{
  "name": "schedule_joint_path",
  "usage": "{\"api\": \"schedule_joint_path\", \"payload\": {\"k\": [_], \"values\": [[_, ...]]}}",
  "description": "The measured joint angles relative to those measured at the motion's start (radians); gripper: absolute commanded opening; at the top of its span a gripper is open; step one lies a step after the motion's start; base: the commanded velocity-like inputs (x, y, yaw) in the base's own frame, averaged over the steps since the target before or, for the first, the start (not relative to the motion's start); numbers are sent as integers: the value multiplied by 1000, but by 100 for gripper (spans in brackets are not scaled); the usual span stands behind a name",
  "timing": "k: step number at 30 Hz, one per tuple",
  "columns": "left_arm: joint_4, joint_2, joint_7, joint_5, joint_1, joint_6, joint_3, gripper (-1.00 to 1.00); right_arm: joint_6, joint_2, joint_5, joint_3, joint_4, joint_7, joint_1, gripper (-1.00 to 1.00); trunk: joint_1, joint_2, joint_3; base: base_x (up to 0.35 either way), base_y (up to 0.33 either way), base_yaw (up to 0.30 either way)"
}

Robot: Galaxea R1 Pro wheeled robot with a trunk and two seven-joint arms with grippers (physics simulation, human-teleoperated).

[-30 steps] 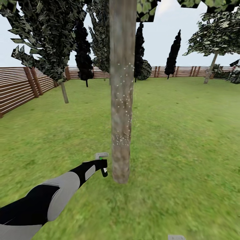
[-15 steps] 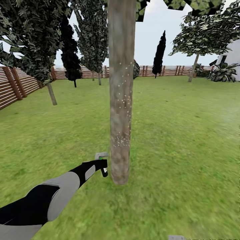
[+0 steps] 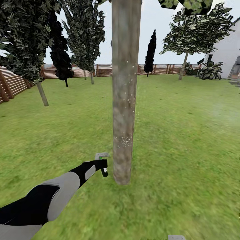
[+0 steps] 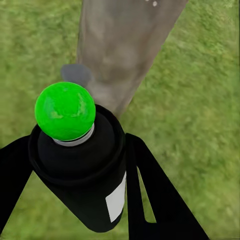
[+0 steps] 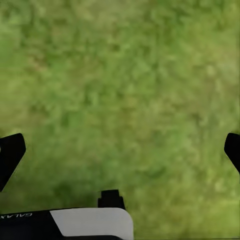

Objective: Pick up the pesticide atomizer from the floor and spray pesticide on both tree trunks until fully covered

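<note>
A pale mottled tree trunk [image 3: 124, 100] stands straight ahead on the lawn, dotted with white spray specks [image 3: 125, 141] low down. My left gripper [image 3: 102, 165] is shut on the pesticide atomizer [image 3: 101, 156], held just left of the trunk's base. In the left wrist view the dark bottle [image 4: 82, 175] with its white label and green dot [image 4: 65, 111] sits between both fingers [image 4: 150, 190], facing the trunk [image 4: 125, 45]. A second tree [image 3: 196, 31] with a thin trunk [image 3: 182, 68] stands far back on the right. My right gripper [image 5: 120, 150] is open over bare grass.
A brown slat fence [image 3: 103, 70] rings the lawn at the back and left. Dark conifers [image 3: 60, 50] and leafy trees [image 3: 85, 30] stand along it. A white building [image 3: 230, 53] and a striped-leaf plant [image 3: 209, 70] are at the far right.
The whole view has swung: the fence and conifers slid left, and the building and second tree came further in. My left arm holds the same pose beside the trunk.
</note>
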Motion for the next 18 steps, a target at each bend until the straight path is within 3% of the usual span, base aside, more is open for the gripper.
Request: {"api": "schedule_joint_path", "payload": {"k": [7, 12, 18], "values": [[0, 0, 0, 0, 0, 0, 0, -100, 0, 0, 0, 0, 0, 0, 0, 100, 0, 0, 0, 0, 350, -281], [0, 0, 0, 0, 0, 1, 0, -100, 0, 0, 0, 0, 0, 0, 0, 100, 0, 0, 0, 0, 350, -94], [0, -1, 0, 0, 0, 1, 0, -100, 0, 0, 0, 0, 0, 0, 0, 100, 0, 0, -2, 0, 350, -242]]}}
